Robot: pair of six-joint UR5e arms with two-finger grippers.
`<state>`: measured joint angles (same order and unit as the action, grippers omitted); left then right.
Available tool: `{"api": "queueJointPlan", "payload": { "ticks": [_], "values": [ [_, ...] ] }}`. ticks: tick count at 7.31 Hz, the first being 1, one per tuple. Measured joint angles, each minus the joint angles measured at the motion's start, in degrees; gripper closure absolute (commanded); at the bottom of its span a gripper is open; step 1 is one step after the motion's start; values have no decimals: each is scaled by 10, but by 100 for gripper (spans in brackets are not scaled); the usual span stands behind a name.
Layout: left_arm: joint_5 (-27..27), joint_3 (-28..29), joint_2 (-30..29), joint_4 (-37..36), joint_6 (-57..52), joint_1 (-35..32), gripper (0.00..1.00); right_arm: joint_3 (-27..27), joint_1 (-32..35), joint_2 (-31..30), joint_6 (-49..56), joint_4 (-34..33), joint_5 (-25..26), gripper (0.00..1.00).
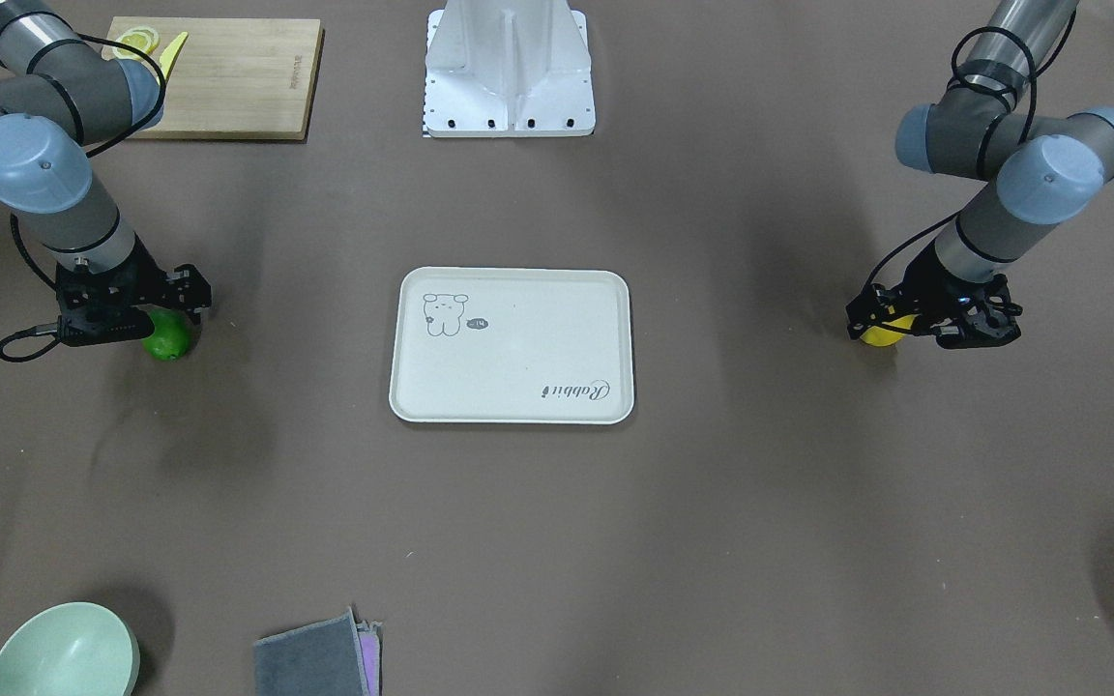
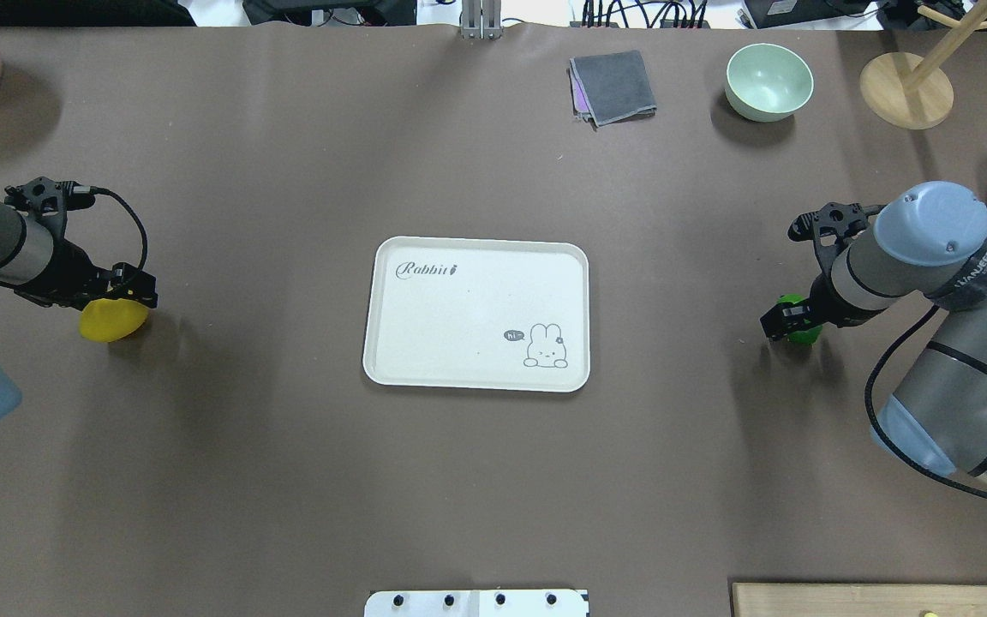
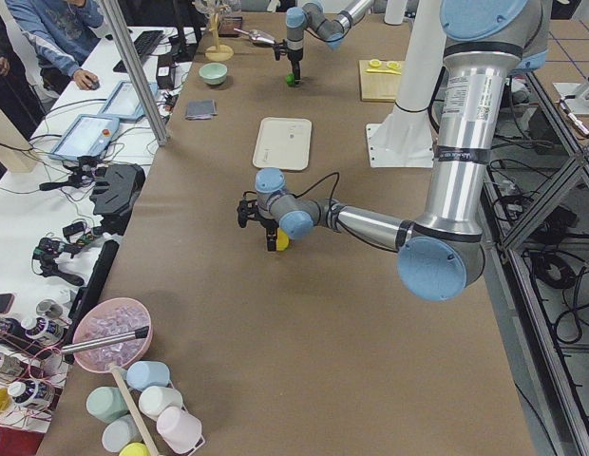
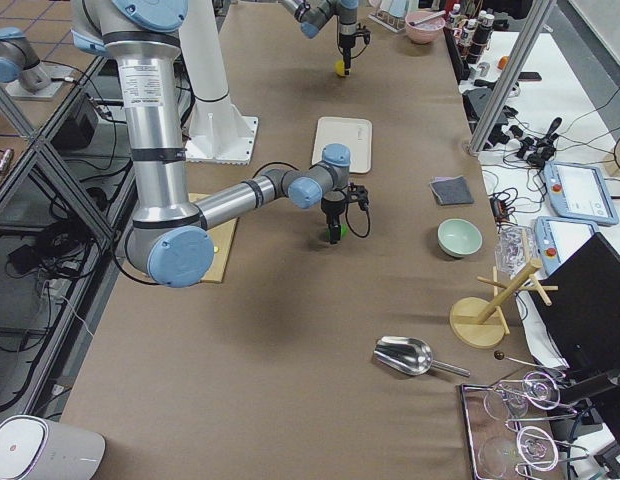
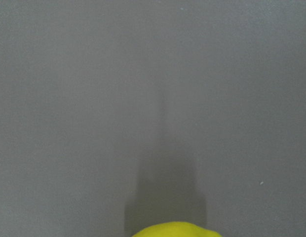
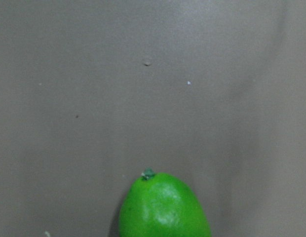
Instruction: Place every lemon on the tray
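The cream tray [image 1: 518, 377] [image 2: 476, 300] lies in the middle of the table with nothing on it. The yellow lemon [image 2: 110, 321] [image 1: 881, 334] rests on the table far to the robot's left; my left gripper [image 2: 129, 296] [image 1: 891, 324] points down over it, jaws open around it. Only its top shows in the left wrist view [image 5: 175, 229]. The green lemon [image 1: 170, 338] [image 2: 799, 307] [image 6: 163, 207] rests far to the robot's right; my right gripper [image 1: 165, 314] [image 2: 789, 319] is still open, just starting to close around it.
A bamboo cutting board [image 1: 248, 77] with lemon slices [image 1: 136, 41] lies near the right arm's base. A green bowl [image 2: 768, 81], a grey cloth [image 2: 613, 86] and a wooden stand [image 2: 905, 90] are at the far edge. The robot's base plate [image 1: 509, 106] is behind the tray.
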<state>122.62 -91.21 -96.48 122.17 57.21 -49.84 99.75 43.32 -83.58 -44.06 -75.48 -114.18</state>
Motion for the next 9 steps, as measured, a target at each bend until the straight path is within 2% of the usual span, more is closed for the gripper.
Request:
{"api": "queueJointPlan", "payload": {
  "ticks": [1, 2, 3, 5, 7, 8, 9],
  "values": [
    [0, -1, 0, 0, 0, 0, 38, -17, 0, 0, -2, 23, 1, 99],
    [0, -2, 1, 0, 2, 0, 89, -21, 0, 1, -5, 35, 0, 100],
    [2, -4, 2, 0, 5, 0, 100, -13, 3, 1, -8, 36, -3, 100],
    [12, -17, 6, -4, 7, -1, 100, 9, 21, 2, -9, 20, -23, 100],
    [40, -40, 6, -33, 6, -7, 100, 44, 43, 5, -4, -30, -43, 100],
    [50, -70, 1, -85, 0, -15, 100, 65, 66, 22, 1, -77, -69, 100],
    [60, -114, -19, -173, -15, -29, 100, 89, 100, 57, 19, -152, -103, 100]
  ]
}}
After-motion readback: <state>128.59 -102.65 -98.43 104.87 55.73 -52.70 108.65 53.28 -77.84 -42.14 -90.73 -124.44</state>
